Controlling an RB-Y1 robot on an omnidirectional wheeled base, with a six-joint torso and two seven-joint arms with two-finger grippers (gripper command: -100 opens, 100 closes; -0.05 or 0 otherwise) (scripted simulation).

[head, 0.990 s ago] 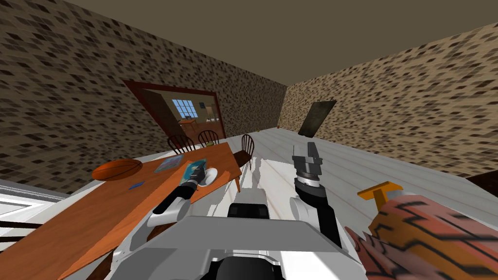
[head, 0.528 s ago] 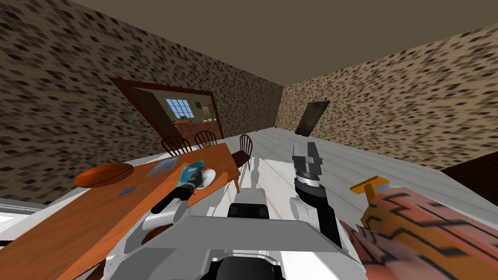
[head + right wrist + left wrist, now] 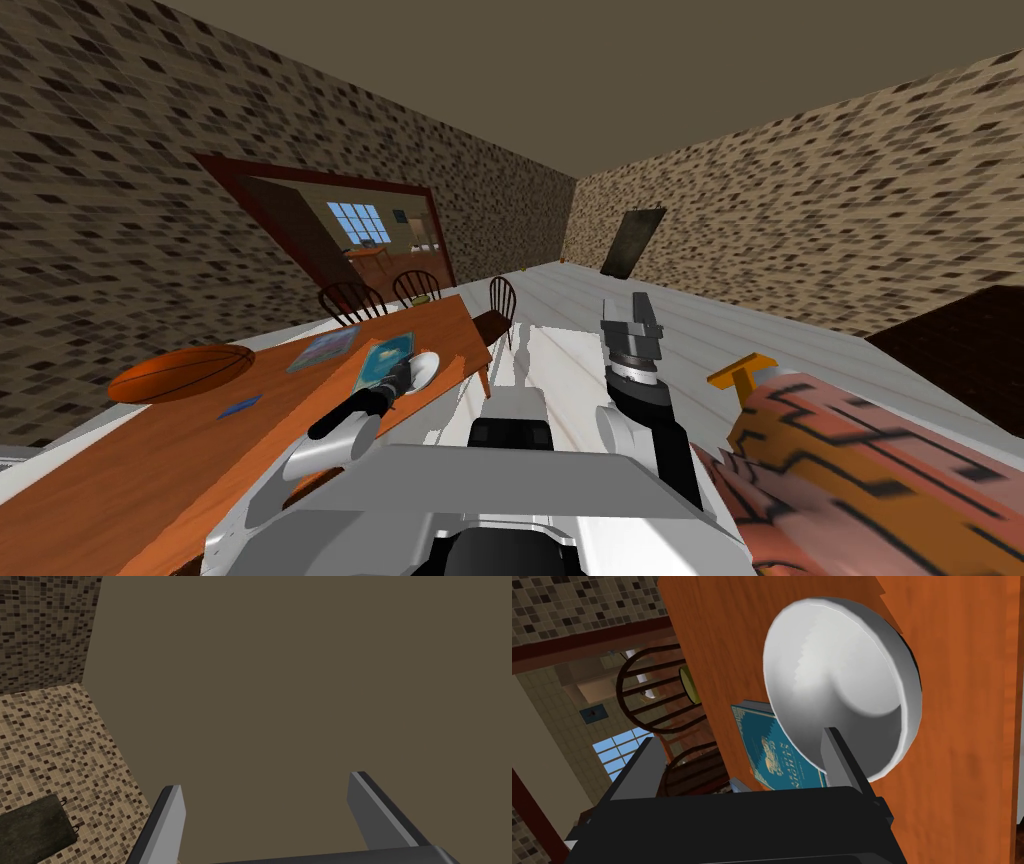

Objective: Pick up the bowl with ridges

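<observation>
An orange table (image 3: 200, 440) is running along my left, carrying the white bowl (image 3: 424, 368) near its far corner beside a teal book (image 3: 385, 357). My left end effector (image 3: 404, 375) is hovering at the bowl, while my right end effector (image 3: 632, 322) is pointing up. At the left wrist, my fingers are standing spread, one finger (image 3: 837, 753) crossing the bowl's rim. At the right wrist, they are also standing spread.
</observation>
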